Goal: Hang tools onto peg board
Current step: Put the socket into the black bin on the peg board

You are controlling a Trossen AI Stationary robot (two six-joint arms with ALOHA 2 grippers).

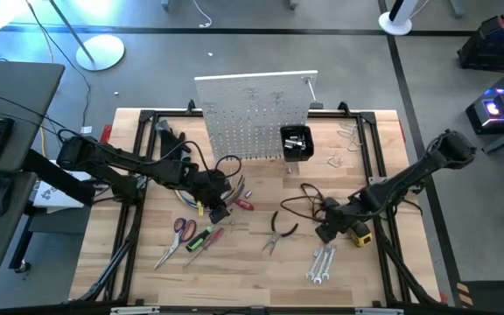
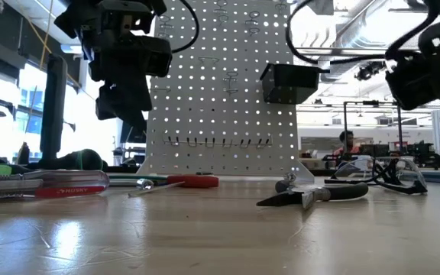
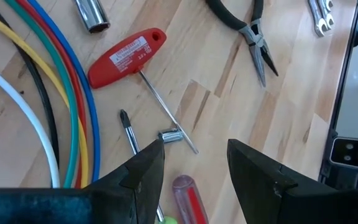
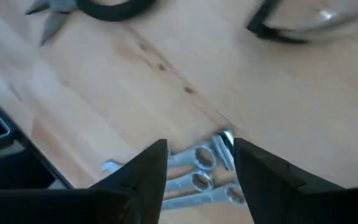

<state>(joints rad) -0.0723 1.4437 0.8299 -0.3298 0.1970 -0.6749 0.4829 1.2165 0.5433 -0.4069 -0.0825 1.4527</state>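
Peg board point(image 1: 254, 114) upright at table point(image 1: 261, 271) rear centre, bin point(image 1: 296, 144) on its lower right. Scissors point(image 1: 178, 234) and screwdrivers point(image 1: 201, 238) front-left, pliers point(image 1: 278, 232) centre, wrenches point(image 1: 322, 264) front-right, tape measure point(image 1: 360, 233) just behind wrenches.

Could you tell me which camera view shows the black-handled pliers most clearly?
The left wrist view shows the pliers best: jaws and handles close up on the wood. The high view shows them small at mid-table; the low view shows them edge-on; the right wrist view catches only a blurred part.
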